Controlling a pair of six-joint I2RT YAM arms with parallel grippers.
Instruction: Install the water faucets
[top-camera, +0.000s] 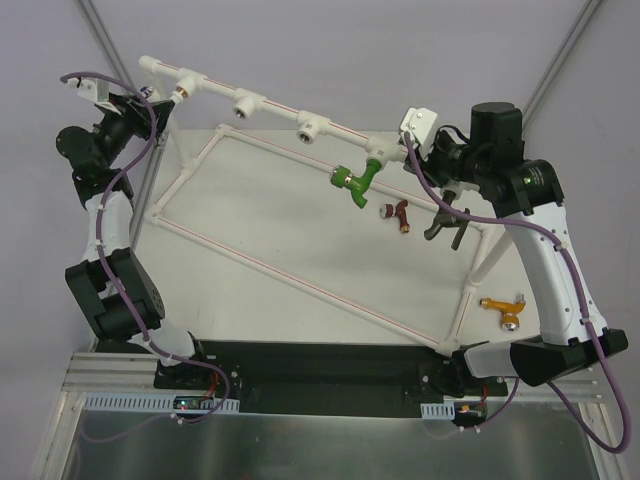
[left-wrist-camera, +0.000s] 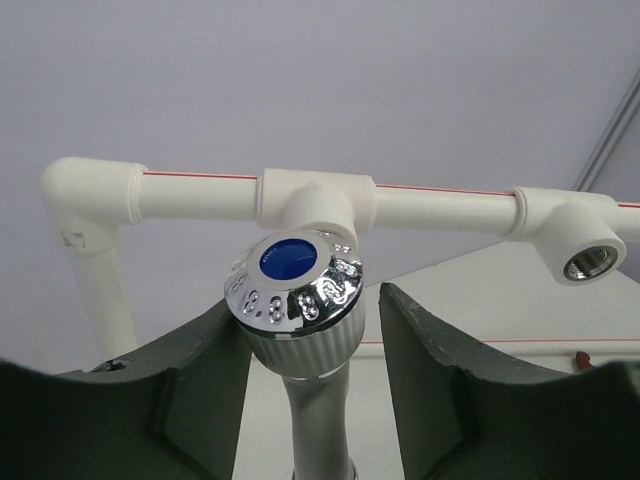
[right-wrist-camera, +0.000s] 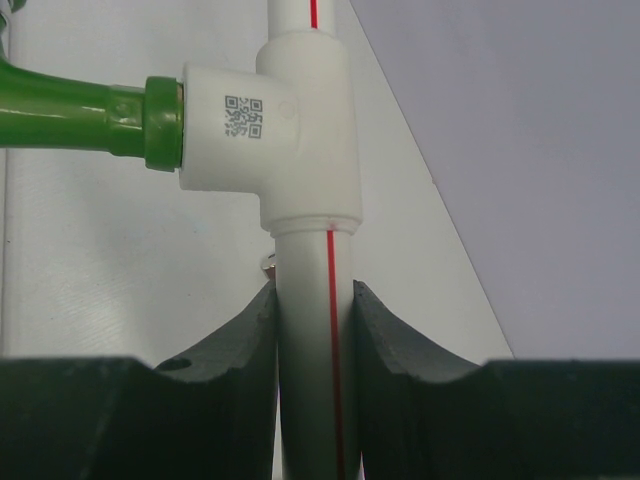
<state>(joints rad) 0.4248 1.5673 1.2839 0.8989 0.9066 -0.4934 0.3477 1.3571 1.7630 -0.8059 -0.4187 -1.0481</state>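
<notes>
1. The white faucet (left-wrist-camera: 295, 290) has a chrome knurled handle with a blue cap. It stands between the fingers of the left gripper (left-wrist-camera: 315, 330), in front of the first tee (left-wrist-camera: 310, 200) at the far left corner of the surface (top-camera: 280, 210).
2. The left gripper's jaws are spread on either side of the handle. A thin gap shows at the right finger (left-wrist-camera: 430, 380). Whether the fingers grip the faucet cannot be told.
3. The green faucet (top-camera: 355, 182) is seated in the second tee (right-wrist-camera: 270, 130) from the right on the white pipe frame (top-camera: 270, 112), with its spout pointing towards the near edge.
4. The right gripper (right-wrist-camera: 315, 300) is closed on the frame's rail just beside that tee, with both fingers touching the pipe.
5. The dark red faucet (top-camera: 400, 213) lies towards the far right corner, and the dark grey faucet (top-camera: 445, 225) is seated in the rail's rightmost tee. The dark grey one is partly under the right arm's cable (top-camera: 440, 205).
6. The orange faucet (top-camera: 505, 310) lies at the right edge, outside the frame's base outline.
7. Two tees (top-camera: 245, 103) (top-camera: 310, 128) on the rail between the grippers show open sockets.
8. The middle of the surface inside the frame's outline offers open room.
</notes>
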